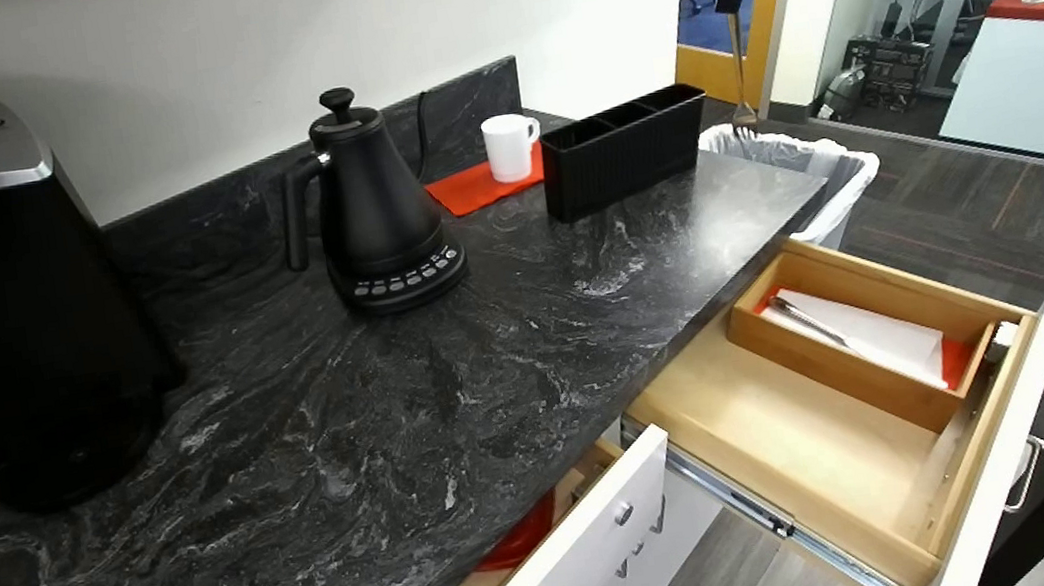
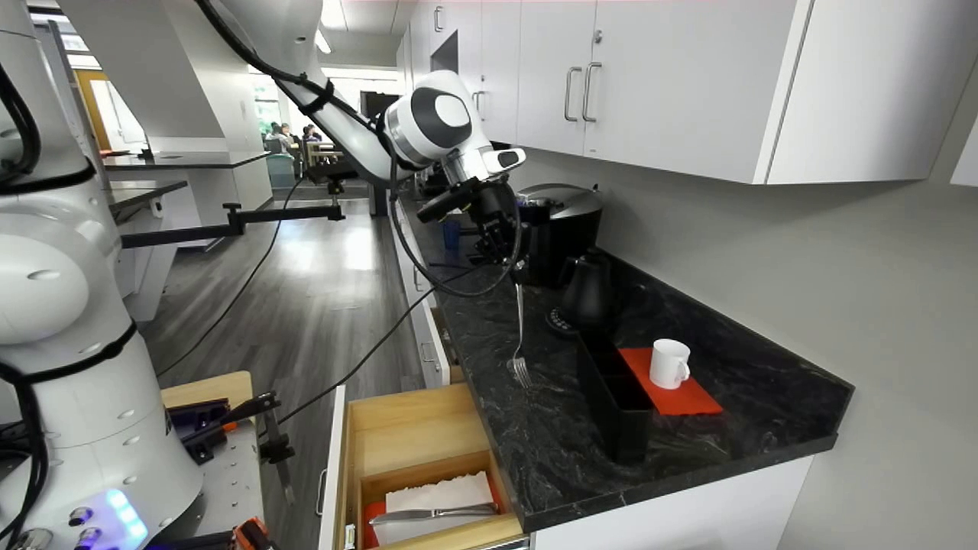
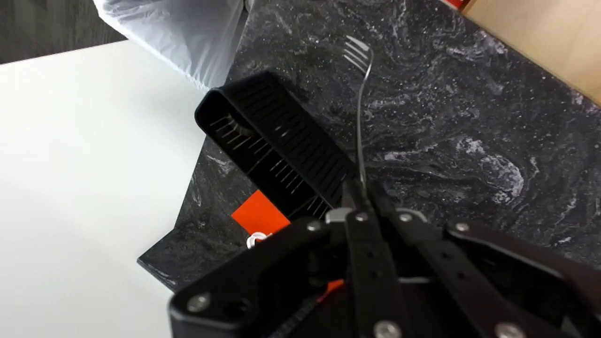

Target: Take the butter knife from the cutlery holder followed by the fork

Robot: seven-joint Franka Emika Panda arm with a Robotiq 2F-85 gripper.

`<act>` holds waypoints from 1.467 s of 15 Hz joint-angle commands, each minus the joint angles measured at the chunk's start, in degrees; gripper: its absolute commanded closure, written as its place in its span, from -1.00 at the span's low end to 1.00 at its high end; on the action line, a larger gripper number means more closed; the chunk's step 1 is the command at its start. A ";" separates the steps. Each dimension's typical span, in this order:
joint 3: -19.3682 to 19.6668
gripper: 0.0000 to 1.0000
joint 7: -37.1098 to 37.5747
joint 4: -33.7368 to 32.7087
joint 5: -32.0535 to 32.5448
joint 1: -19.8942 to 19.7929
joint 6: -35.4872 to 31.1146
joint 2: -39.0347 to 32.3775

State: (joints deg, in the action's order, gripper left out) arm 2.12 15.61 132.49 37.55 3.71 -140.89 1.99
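While your gripper (image 3: pixel 364 188) pinches the fork (image 2: pixel 521 327) by its handle, tines hanging down, your likely next move, in an exterior view, runs near and left, toward the knife (image 2: pixel 434 513) lying flat in the drawer (image 2: pixel 412 416); the cutlery holder (image 2: pixel 602 397) stands right of the fork.

The cutlery holder (image 1: pixel 626 160) was black, its sides finely ribbed. The table (image 1: pixel 378 423) under it was black, marbled with pale grey streaks. Just beside the cutlery holder, the mug (image 1: pixel 507 152) was white and the mat (image 1: pixel 468 189) orange-red; farther from it, the kettle (image 1: pixel 380 196) was matt black. Higher than the cutlery holder, the hand (image 3: pixel 363 188) was mostly black, the fork (image 3: pixel 359 117) silvery. Lower than the cutlery holder, the drawer (image 1: pixel 797 388) was pale wood and the butter knife (image 2: pixel 434 513) silvery.
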 commanded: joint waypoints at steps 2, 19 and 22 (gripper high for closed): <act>-5.25 0.94 14.15 9.71 2.05 -0.39 4.89 11.38; -14.10 0.95 45.36 21.34 -1.64 -2.01 9.09 13.23; -12.96 0.95 47.55 22.61 -0.35 -3.33 6.83 12.15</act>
State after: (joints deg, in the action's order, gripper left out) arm -11.82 59.87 153.29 35.15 1.93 -131.08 14.44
